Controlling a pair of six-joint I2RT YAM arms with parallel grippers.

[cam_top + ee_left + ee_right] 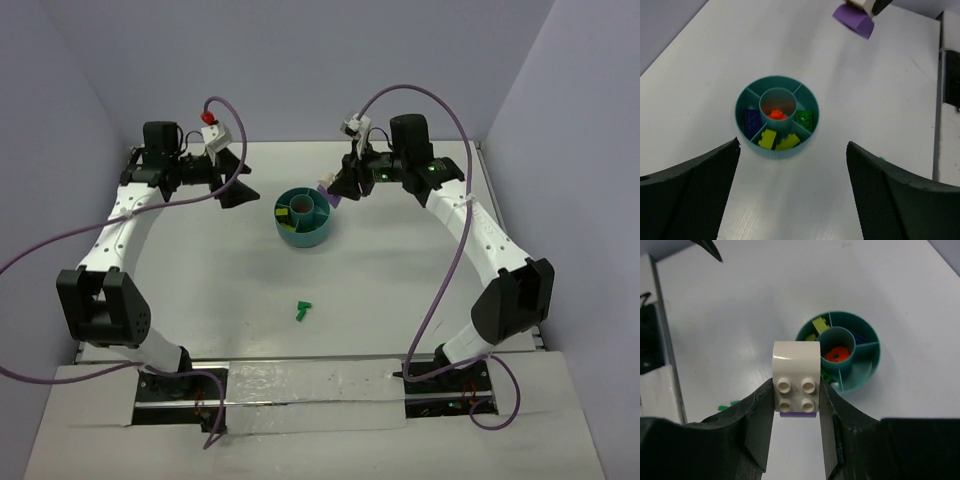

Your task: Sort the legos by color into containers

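The round teal bowl (303,235) stands mid-table, its compartments ringed around a central cup. In the left wrist view the bowl (777,152) holds orange-red bits (776,114) in the centre, two yellow legos (768,138), a dark blue one (752,121) and a green one (804,119). My right gripper (796,387) is shut on a purple-and-white lego (796,370), held in the air just right of the bowl. My left gripper (793,145) hangs open and empty, left of the bowl. A dark green lego (303,311) lies loose on the table nearer the arm bases.
Grey walls close in the table at the back and on both sides. Purple cables loop above each arm. A metal strip (310,385) runs along the near edge between the two bases.
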